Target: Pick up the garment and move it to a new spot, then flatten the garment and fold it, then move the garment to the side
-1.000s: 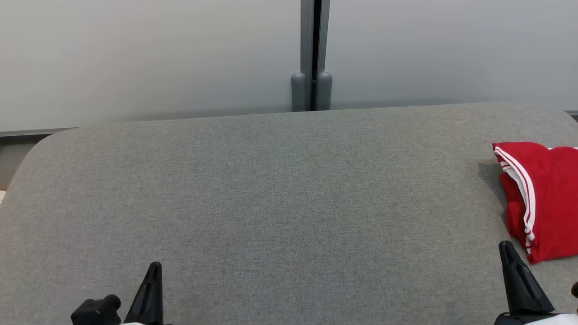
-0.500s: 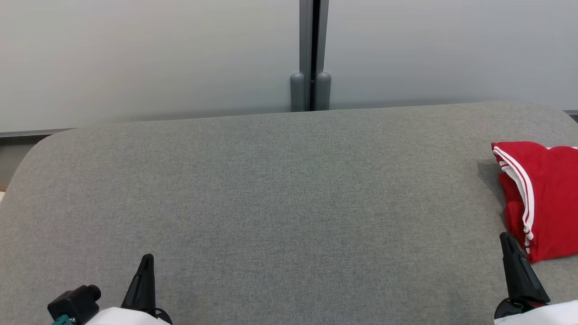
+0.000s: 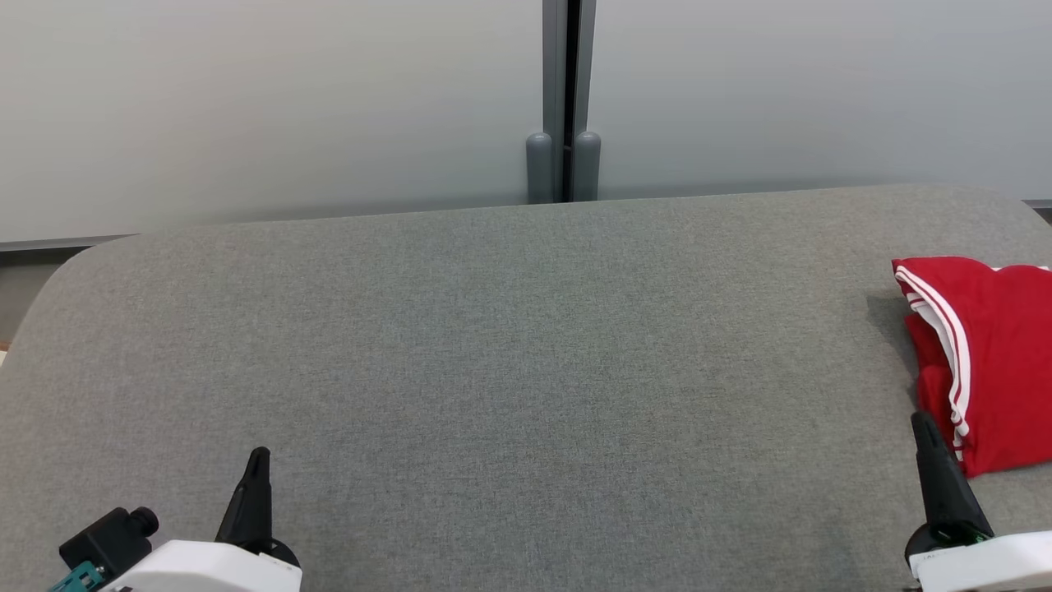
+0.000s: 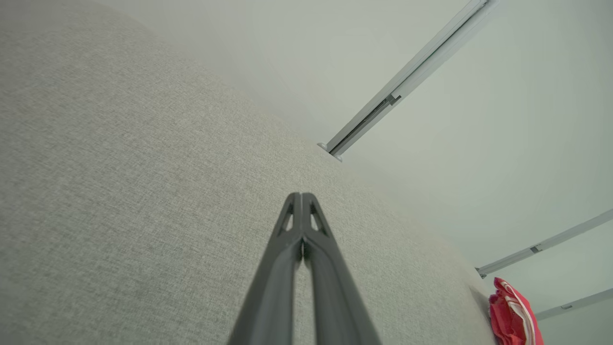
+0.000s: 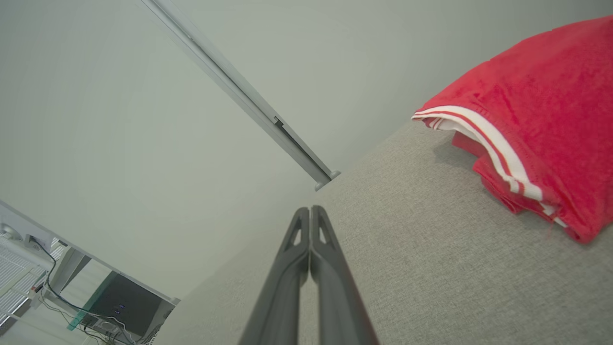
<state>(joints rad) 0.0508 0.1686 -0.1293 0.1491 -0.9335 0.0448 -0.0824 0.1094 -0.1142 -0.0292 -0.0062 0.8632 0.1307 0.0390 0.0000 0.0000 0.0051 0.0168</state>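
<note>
The red garment (image 3: 994, 362) with white stripes lies folded at the right edge of the grey table (image 3: 509, 362), partly cut off by the head view's border. It also appears at the upper right of the right wrist view as the garment (image 5: 541, 115) and small at the lower right of the left wrist view as the garment (image 4: 515, 318). My right gripper (image 3: 922, 423) is shut and empty, just left of the garment's near corner; its tips (image 5: 310, 211) touch each other. Low at the near left, my left gripper (image 3: 259, 457) is shut and empty too, tips (image 4: 301, 196) together over bare cloth.
A pale partition wall with a grey vertical post (image 3: 564, 99) stands behind the table's far edge. In the right wrist view a dark box with cables (image 5: 124, 304) sits on the floor beyond the table. The table corners are rounded.
Both arms have moved forward a little from the near edge, showing more of their white wrists. The garment has not moved.
</note>
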